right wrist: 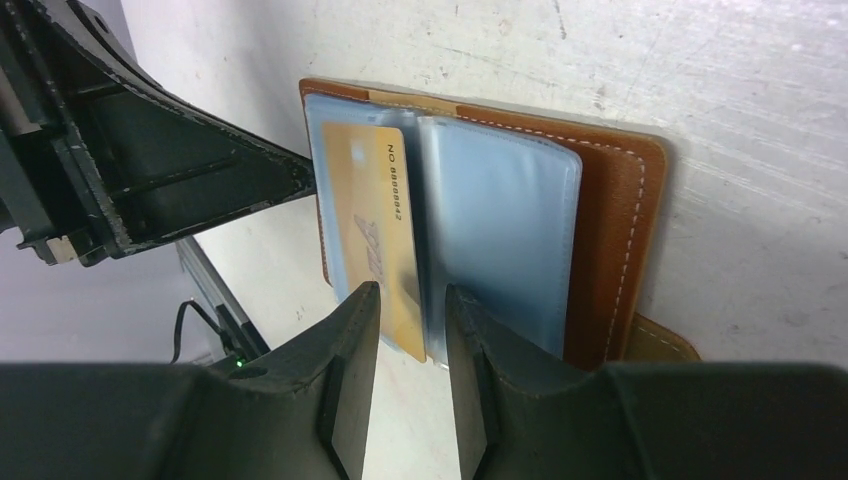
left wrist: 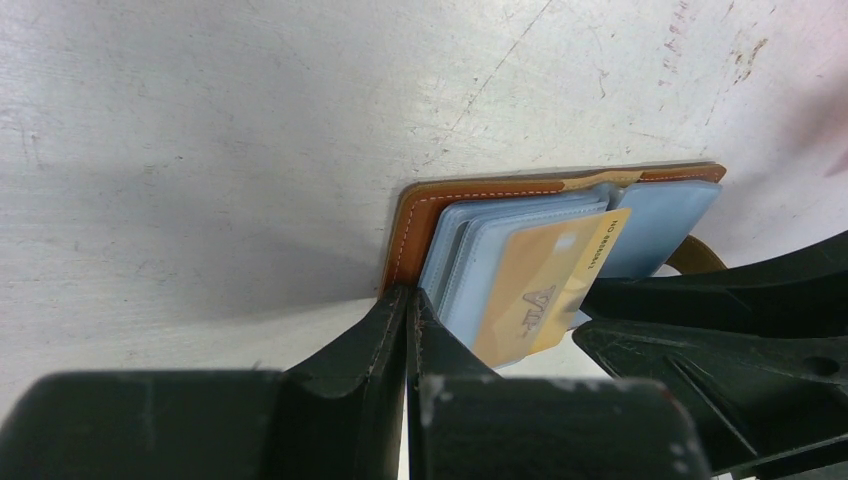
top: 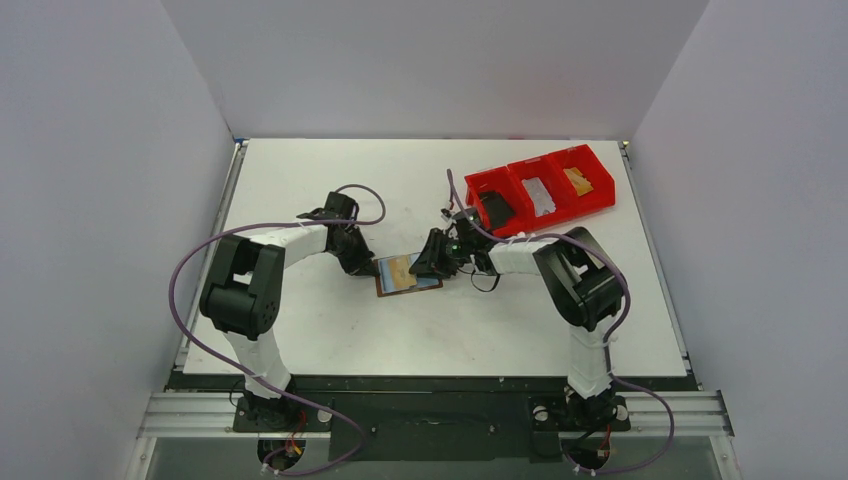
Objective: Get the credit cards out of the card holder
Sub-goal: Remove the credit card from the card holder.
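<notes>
While left gripper (left wrist: 407, 305) clamps the brown edge of the open card holder (right wrist: 612, 230), fingers closed | right gripper (right wrist: 410, 300) slightly parted, holding nothing | gold credit card (right wrist: 372, 225): long axis runs straight into that gap, near end between the fingertips

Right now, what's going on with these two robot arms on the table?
The two arms are working on an open brown card holder lying on the table. The left claw, fingers together, is at one edge of it, apparently holding it down. The right claw, slightly open, straddles the near end of a gold card among the pale blue sleeves; whether it has a firm grip isn't clear. A red bin stands beyond the right arm.
</notes>
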Controlling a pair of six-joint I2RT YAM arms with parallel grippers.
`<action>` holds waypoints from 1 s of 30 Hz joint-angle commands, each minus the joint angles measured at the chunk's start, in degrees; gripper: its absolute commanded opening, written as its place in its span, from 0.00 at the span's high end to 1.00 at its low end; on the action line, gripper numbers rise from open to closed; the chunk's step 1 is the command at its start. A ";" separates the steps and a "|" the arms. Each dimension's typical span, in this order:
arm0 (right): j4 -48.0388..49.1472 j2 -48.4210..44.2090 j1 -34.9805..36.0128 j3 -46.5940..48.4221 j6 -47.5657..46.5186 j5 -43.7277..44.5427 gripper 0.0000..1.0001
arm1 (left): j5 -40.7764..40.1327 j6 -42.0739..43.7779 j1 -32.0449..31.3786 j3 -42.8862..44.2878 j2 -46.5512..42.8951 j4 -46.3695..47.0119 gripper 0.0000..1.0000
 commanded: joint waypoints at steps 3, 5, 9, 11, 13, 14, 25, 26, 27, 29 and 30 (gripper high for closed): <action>0.53 1.32 0.46 1.85 -2.08 0.84 0.71 | -6.10 1.58 -0.07 0.05 2.15 -3.17 1.00; 0.95 1.77 0.77 1.85 -1.87 0.54 0.71 | -6.15 1.56 -0.18 0.23 2.23 -3.26 1.00; 1.31 2.39 1.74 2.25 -1.50 0.25 0.71 | -6.15 1.62 -0.28 0.40 2.48 -3.30 1.00; 1.31 2.73 2.20 2.39 -1.33 0.25 0.72 | -6.10 1.62 -0.30 0.37 2.53 -3.34 1.00; 1.62 3.14 2.36 2.24 -0.95 0.22 0.72 | -6.12 1.62 -0.30 0.45 2.62 -3.29 1.00; 1.96 3.26 2.39 2.14 -0.61 0.24 0.73 | -6.09 1.62 -0.30 0.45 2.59 -3.30 1.00; 4.40 2.04 -0.96 -1.58 1.33 0.94 1.00 | -6.64 1.97 -0.05 0.71 3.01 -4.13 1.00; 4.23 1.74 -1.34 -2.33 1.19 1.53 1.00 | -6.78 2.06 0.18 0.65 3.04 -4.25 1.00; 3.91 0.97 -2.05 -2.69 0.98 1.78 1.00 | -6.82 2.17 0.29 0.59 3.11 -4.33 1.00; 2.77 -0.05 -2.90 -3.44 0.34 2.67 1.00 | -6.93 2.41 0.75 0.46 3.13 -4.27 1.00; 2.18 -0.40 -3.06 -3.79 -0.07 3.42 1.00 | -6.96 2.50 0.84 0.39 3.10 -4.25 1.00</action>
